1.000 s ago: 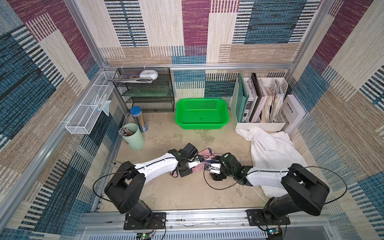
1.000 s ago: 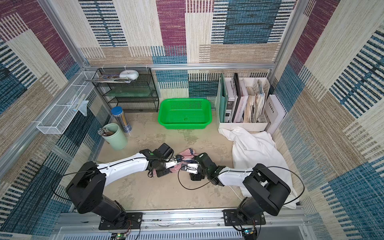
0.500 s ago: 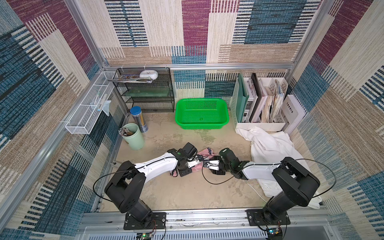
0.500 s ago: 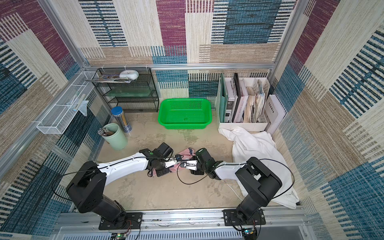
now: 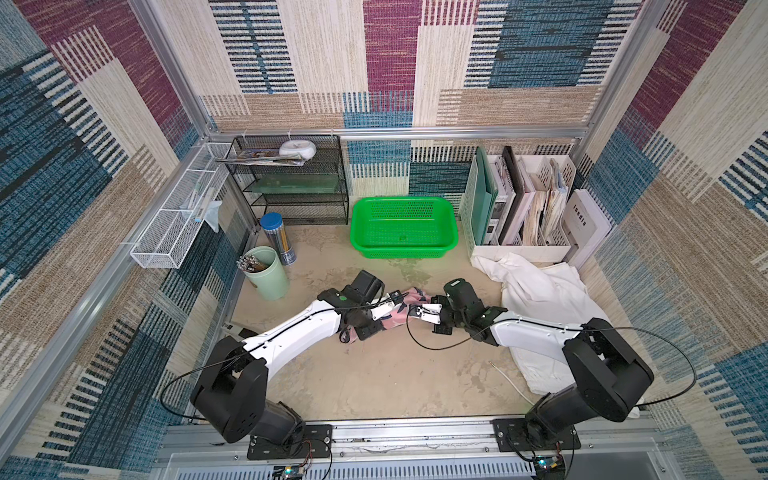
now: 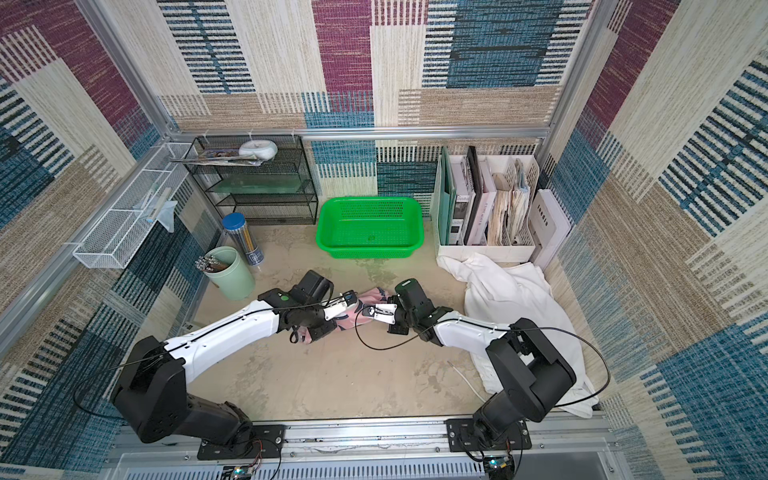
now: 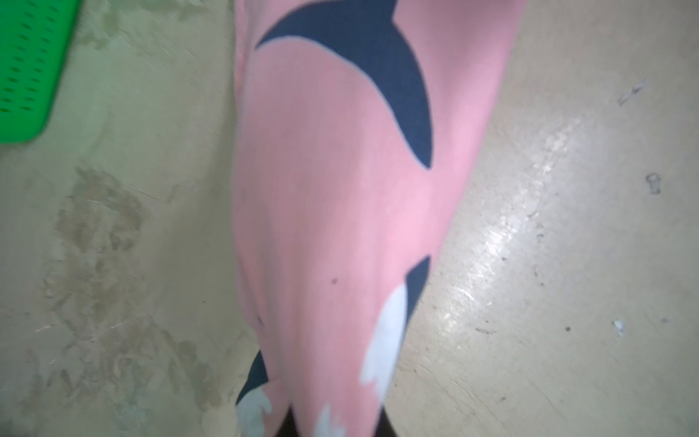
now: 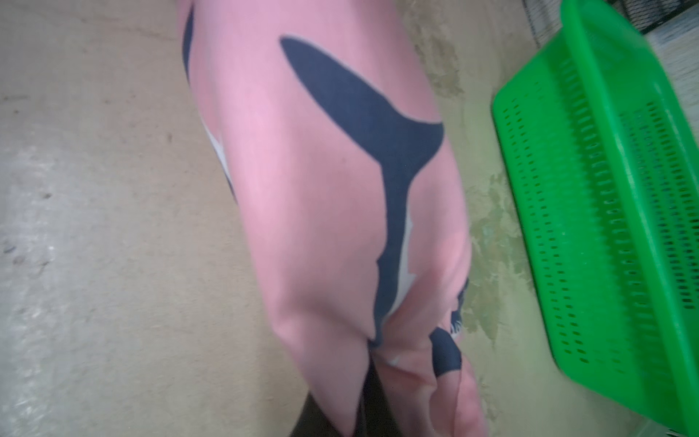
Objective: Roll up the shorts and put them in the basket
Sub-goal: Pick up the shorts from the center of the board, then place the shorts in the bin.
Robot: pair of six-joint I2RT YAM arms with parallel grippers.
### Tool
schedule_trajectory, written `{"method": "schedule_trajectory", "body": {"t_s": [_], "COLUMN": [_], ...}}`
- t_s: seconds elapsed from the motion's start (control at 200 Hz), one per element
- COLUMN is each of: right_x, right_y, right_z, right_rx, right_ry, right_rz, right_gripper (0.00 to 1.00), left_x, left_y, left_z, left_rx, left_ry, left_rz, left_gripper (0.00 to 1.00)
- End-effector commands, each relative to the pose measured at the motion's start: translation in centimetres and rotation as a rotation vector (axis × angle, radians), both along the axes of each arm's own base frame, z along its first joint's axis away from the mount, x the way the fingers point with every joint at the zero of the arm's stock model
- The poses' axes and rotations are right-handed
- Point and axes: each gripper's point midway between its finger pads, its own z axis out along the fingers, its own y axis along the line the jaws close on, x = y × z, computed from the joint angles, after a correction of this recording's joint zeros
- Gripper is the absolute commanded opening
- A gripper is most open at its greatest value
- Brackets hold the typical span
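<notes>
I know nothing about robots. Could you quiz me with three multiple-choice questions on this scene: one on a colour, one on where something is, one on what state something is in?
1. What colour is the basket?
A green
B red
C blue

2. Where does the white cloth lie?
A in the basket
B on the shelf
C on the table beside the right arm

3. The right gripper is
A wide open
B shut on the pink shorts
C holding a cup

Answers:
1 A, bright green plastic in both top views.
2 C, it sprawls crumpled there.
3 B, the cloth runs out from its closed jaws.
</notes>
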Motion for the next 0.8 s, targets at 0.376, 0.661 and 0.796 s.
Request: {"method": "schedule_trajectory", "body": {"t_s": [0.376,0.661,0.796], "right_x": [13.3,23.4,26.8], "right_y": [-2.4,-3.8,-3.7], "right_z": [12.3,18.1,14.0], "right_rx": [-0.034,-0.056,-0.133], "right_ry": [-0.181,-0.333,-0.289], "right_rz": [-0.174,-0.319,-0.313], "right_gripper": [0.0,0.0,0.0], "left_x": [15.3,26.4,30.1], "left_y": [-2.6,-4.2,-4.8], "left_z": [15.8,20.3,16.1], "left_rx": [-0.035,0.056,0.011], "left_ry": [-0.548,-0.782,-0.715], "left_rz": [0.042,0.135,0.142], "left_gripper": [0.0,0.0,0.0]}}
